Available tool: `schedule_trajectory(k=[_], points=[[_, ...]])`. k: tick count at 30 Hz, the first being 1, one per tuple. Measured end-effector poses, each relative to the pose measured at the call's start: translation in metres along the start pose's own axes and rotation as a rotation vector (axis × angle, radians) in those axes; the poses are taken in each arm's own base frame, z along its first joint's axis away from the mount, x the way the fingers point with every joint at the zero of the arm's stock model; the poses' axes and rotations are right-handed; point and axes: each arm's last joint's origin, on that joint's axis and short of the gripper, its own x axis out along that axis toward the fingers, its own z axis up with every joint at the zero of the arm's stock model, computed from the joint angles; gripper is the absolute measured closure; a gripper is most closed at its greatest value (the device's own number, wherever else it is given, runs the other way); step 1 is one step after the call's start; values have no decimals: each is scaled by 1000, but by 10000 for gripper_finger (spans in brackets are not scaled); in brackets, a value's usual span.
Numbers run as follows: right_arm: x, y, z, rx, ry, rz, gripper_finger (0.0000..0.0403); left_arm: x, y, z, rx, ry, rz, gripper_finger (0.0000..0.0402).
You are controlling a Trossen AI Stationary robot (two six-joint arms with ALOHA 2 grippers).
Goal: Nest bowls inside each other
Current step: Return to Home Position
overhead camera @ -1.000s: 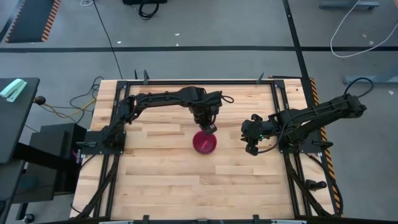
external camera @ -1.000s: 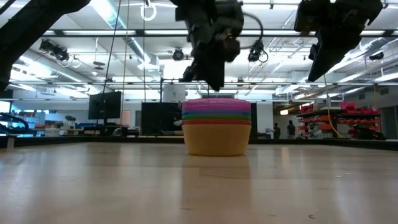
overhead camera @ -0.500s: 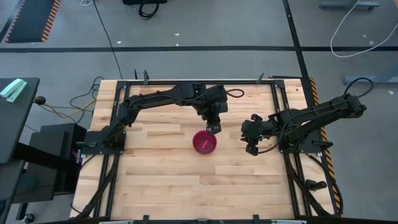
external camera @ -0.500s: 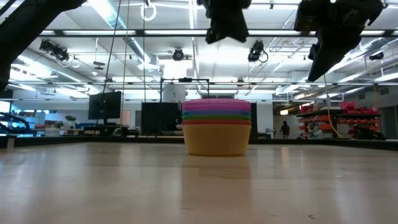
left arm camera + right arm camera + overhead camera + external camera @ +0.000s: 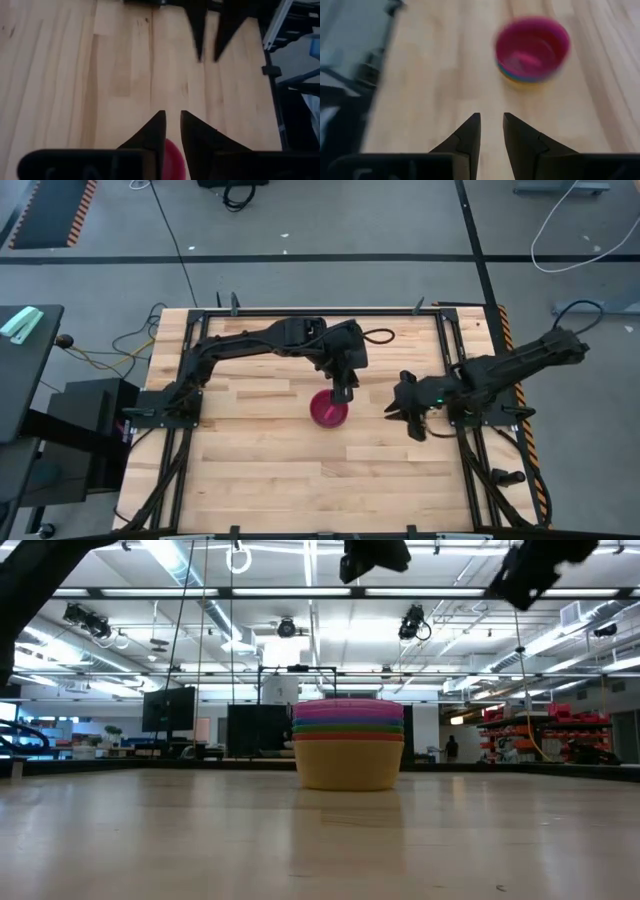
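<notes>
- One pale wooden plank table filled the foreground of the low view.
- Six small round plastic bowls sat nested in a single upright stack near the table's middle. Yellow was at the base, then red, green, blue and purple rims, with the pink-red bowl uppermost.
- Left gripper hung over the stack's rim in the high view and well above it in the low view. Its fingers stood parted by a narrow gap, pinching nothing, with a slice of pink-red rim showing beneath them.
- Right gripper hung off to the stack's right, apart from it and raised above the table. Its fingers were slightly spread, empty, and pointed toward the stack.
- Beyond the table stood a dark monitor, under rows of ceiling strip lights in a large hall.
</notes>
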Motion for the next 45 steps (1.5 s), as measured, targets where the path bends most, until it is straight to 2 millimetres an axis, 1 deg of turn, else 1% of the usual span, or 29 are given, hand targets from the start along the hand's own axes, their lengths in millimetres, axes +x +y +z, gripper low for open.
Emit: schedule_trajectory(k=[5, 8, 12, 14, 16, 19, 21, 22, 25, 29, 30, 32, 34, 38, 41, 45], points=[[-34, 20, 9, -79, -154, 144, 312, -11, -10, 3, 20, -38, -11, 339], [-55, 28, 11, -142, -217, 215, 312, -18, -10, 3, 9, -44, -8, 335], [-78, 31, 13, -168, -272, 269, 312, -24, -11, 0, 12, -26, 3, 331], [-85, 31, 14, -140, -272, 286, 312, -28, -11, 1, 17, -42, 29, 331], [-91, 32, 13, -149, -285, 303, 311, -33, -12, 4, 30, -80, 56, 333], [-98, 32, 12, -191, -317, 326, 311, -48, -20, 8, 109, -153, 56, 337], [-104, 32, 11, -214, -345, 348, 312, -59, -28, 14, 161, -233, 48, 339], [-107, 33, 10, -222, -365, 365, 311, -64, -32, 14, 185, -246, 44, 339], [-122, 34, 10, -251, -452, 436, 312, -77, -43, 17, 217, -317, 25, 337], [-145, 33, 6, -309, -598, 546, 311, -102, -58, 15, 281, -379, 6, 331], [-149, 33, 4, -325, -634, 574, 311, -105, -62, 14, 296, -377, -9, 330], [-155, 31, -2, -350, -688, 629, 311, -109, -69, 15, 329, -412, -58, 328], [-156, 29, -10, -364, -723, 675, 311, -112, -75, 13, 362, -413, -106, 329], [-148, 26, -27, -366, -766, 753, 311, -115, -81, 14, 397, -441, -157, 334], [-144, 23, -37, -361, -793, 798, 311, -106, -82, 16, 425, -467, -233, 334], [-145, 21, -43, -363, -815, 839, 311, -86, -86, 14, 490, -469, -470, 328]])
